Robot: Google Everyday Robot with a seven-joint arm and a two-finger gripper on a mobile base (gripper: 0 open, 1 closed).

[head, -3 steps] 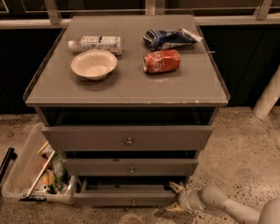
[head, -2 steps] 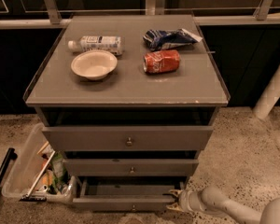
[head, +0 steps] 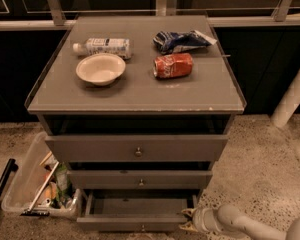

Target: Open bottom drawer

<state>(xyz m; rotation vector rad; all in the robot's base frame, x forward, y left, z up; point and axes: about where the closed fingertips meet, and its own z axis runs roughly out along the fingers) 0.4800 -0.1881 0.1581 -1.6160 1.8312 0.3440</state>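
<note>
The grey cabinet (head: 135,91) has three drawers. The bottom drawer (head: 135,220) is pulled out toward me, and its shallow grey tray (head: 137,205) shows behind the slim front. Its small knob sits at the very bottom edge of the view. The middle drawer (head: 140,180) and top drawer (head: 136,148) are closed. My gripper (head: 188,220) is at the right end of the bottom drawer's front, with the pale arm (head: 245,224) coming in from the lower right.
On the cabinet top lie a white bowl (head: 100,69), a plastic bottle (head: 104,46), a red can (head: 173,65) and a blue bag (head: 182,40). A clear bin of items (head: 40,184) stands on the floor at the left. A white post (head: 292,94) stands at the right.
The bottom drawer has slid further out toward me, showing more of its tray. My gripper moved with its right end.
</note>
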